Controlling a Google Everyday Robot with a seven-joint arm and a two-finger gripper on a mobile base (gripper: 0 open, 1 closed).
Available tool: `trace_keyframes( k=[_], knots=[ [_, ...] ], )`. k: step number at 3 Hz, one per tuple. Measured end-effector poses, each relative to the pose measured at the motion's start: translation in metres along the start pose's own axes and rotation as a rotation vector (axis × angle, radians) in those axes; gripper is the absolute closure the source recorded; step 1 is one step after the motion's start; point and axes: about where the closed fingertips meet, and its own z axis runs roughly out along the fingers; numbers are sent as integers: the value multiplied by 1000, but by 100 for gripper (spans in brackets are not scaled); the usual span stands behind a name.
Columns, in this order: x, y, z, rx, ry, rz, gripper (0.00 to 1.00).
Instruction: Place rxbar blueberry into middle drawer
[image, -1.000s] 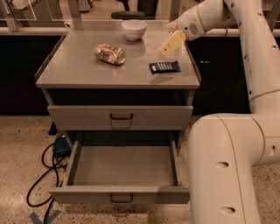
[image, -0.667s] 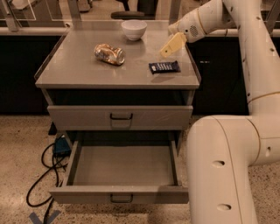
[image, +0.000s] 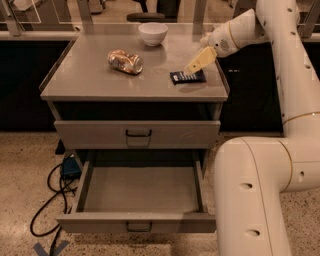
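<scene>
Your gripper (image: 199, 61) has dropped close over the rxbar blueberry (image: 187, 77) at upper right, spread or pressed together I cannot tell, so a grasp looks next, with the middle drawer (image: 135, 222) already open.

Gripper (image: 193, 64) at rxbar blueberry (image: 187, 77); middle drawer (image: 142, 189) open, tray unobstructed; can (image: 125, 61), bowl (image: 153, 33) well apart.

Arm shell (image: 300, 75): glossy white all the way, smooth rounded tubes up the right side.
Near link (image: 252, 200): fat white cylinder, and there, two small dark oval recesses on its face.
Joint seams (image: 300, 117): thin tan lines ringing the white shell.
Wrist (image: 232, 35): white bulb with a narrow yellow-tan band.
Gripper (image: 192, 66): pale yellow-tan, flat and tapered, at the arm's end, a little right of centre.
</scene>
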Motion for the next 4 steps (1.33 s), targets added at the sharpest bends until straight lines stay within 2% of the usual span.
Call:
trace_keyframes(
  k=[1, 2, 3, 4],
  knots=[
    [18, -8, 8, 6, 10, 30, 0],
    [52, -13, 53, -41, -6, 90, 0],
    [53, -13, 54, -42, -5, 91, 0],
    [53, -13, 54, -42, -5, 91, 19]
  ],
)
